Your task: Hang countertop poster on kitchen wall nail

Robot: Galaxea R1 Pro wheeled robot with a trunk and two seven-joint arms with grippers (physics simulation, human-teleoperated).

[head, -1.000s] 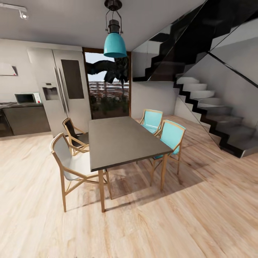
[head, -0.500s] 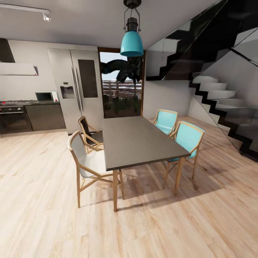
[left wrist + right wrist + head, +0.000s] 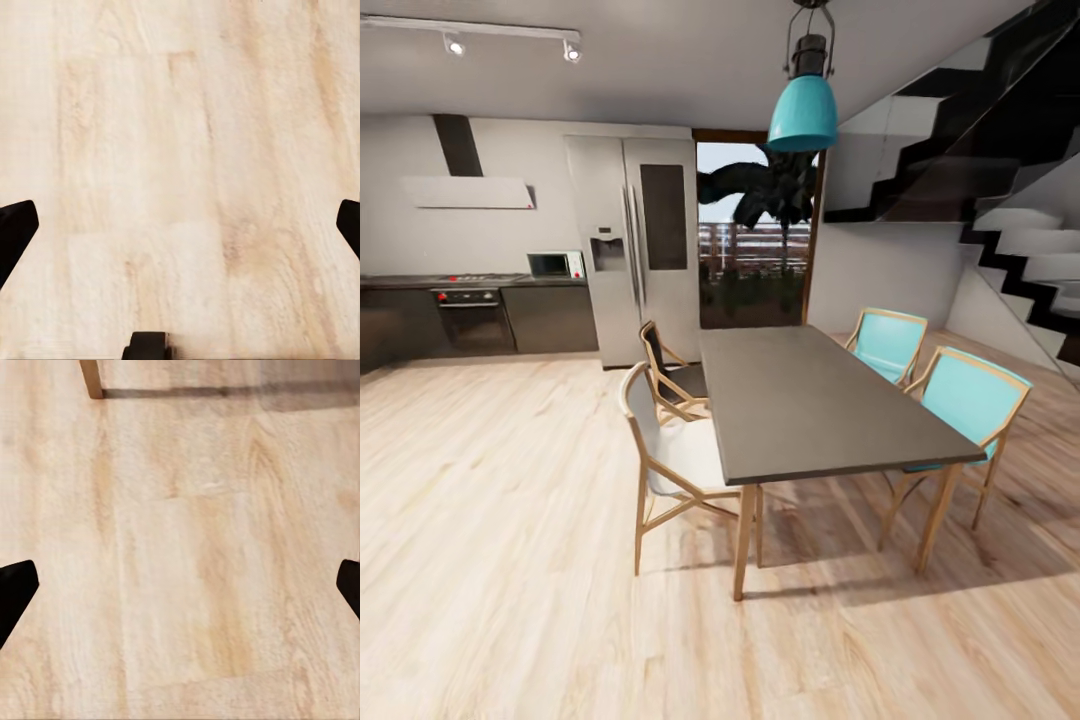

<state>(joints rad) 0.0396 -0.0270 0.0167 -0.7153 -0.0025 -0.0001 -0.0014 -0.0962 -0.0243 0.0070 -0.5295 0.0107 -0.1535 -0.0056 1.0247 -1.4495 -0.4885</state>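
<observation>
The poster, the countertop with the sink and the wall nail are out of view. In the left wrist view my left gripper [image 3: 180,225] is open over bare pale wood floor, its black fingertips [image 3: 13,229] far apart at the frame's edges. In the right wrist view my right gripper [image 3: 180,585] is open too, with black fingertips [image 3: 13,589] wide apart above the floor, and a wooden table leg [image 3: 91,379] stands ahead of it. Nothing is held in either gripper.
A dark dining table [image 3: 820,400] with white, black and turquoise chairs [image 3: 970,395] stands ahead to the right under a turquoise lamp [image 3: 803,110]. At the far wall are a steel fridge [image 3: 635,250], a microwave [image 3: 555,264], an oven [image 3: 475,315] and a range hood [image 3: 465,190]. Stairs [image 3: 1020,240] rise at right. Open floor lies at left.
The head camera has turned to the left, so the whole picture has shifted right. More of the kitchen wall with oven and hood now shows, less of the staircase.
</observation>
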